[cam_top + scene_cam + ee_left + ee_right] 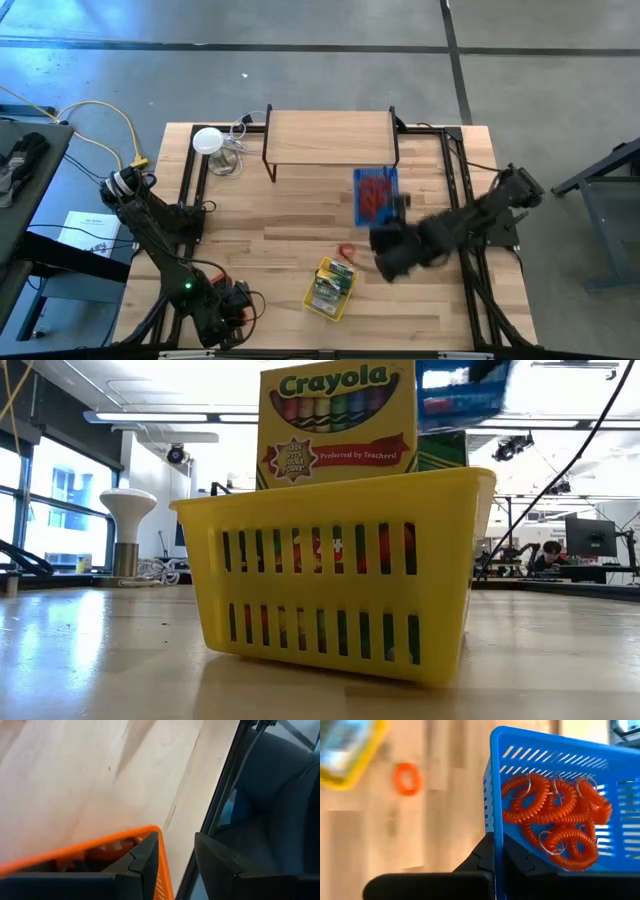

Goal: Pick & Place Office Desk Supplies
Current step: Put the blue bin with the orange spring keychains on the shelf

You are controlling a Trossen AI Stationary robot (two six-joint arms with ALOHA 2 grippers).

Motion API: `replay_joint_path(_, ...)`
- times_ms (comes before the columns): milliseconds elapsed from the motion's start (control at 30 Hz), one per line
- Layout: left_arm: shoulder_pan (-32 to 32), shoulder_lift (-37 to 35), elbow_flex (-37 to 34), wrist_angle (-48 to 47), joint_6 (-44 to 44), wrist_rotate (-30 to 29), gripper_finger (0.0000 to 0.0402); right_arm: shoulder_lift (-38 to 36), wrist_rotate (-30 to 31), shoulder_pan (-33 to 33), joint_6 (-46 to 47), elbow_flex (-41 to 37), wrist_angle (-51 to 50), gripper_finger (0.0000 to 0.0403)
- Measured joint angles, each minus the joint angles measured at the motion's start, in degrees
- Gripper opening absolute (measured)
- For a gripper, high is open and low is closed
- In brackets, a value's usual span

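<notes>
There are three baskets, one yellow basket (pixel 331 288), one blue basket (pixel 375 194) and one orange basket. One box of crayons (pixel 338 422) sits in the yellow one. One orange coil (pixel 347 252) lies alone. One white lamp (pixel 208 141).
</notes>
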Motion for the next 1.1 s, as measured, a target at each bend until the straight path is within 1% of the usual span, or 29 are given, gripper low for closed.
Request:
replay_joint_path(133, 1.4, 0.0, 0.0, 0.0, 4.7, -0.2, 0.0121, -2.1, 0.2, -10.2, -10.1, 0.2, 3.6, 0.0003)
replay_joint_path(233, 3.0, 0.0, 0.0, 0.0, 8.3, -0.2, 0.0121, -3.4, -0.9, -19.0, -16.6, 0.2, 7.0, 0.0003)
replay_joint_path(333, 4.6, 0.0, 0.0, 0.1, 12.1, -0.2, 0.0121, -4.8, -7.2, -27.6, -22.6, 0.1, 9.7, 0.0003)
replay_joint_path(433, 6.1, 0.0, 0.0, 0.3, 15.7, -0.3, 0.0121, -5.0, -11.1, -34.8, -28.6, 0.2, 12.1, 0.0003)
replay_joint_path(533, 7.2, 0.0, 0.0, 0.4, 18.6, -0.2, 0.0121, -4.5, -16.6, -41.2, -33.8, 0.1, 14.3, 0.0003)
replay_joint_path(633, 8.1, 0.0, 0.0, 0.4, 21.0, -0.2, 0.0122, -4.2, -23.4, -46.3, -37.4, -1.5, 18.2, 0.0003)
replay_joint_path(667, 8.3, 0.0, 0.0, 0.4, 21.5, -0.2, 0.0121, -4.1, -24.3, -47.7, -38.0, -2.3, 19.1, 0.0003)
replay_joint_path(767, 8.9, 0.0, 0.0, 0.4, 23.1, -0.1, 0.0122, -4.0, -24.3, -50.6, -38.8, -4.2, 20.1, 0.0003)
replay_joint_path(867, 9.4, 0.0, 0.0, 0.4, 23.5, -0.1, 0.0122, -4.0, -24.2, -52.5, -37.5, -5.6, 20.0, 0.0004)
replay_joint_path(1000, 10.4, 0.0, 0.0, 0.4, 23.8, -0.1, 0.0122, -4.0, -24.0, -53.1, -36.9, -6.4, 19.6, 0.0015)
replay_joint_path(1100, 11.0, 0.0, 0.0, 0.4, 25.0, 0.0, 0.0122, -4.0, -25.9, -52.8, -36.9, -6.4, 19.7, 0.003)
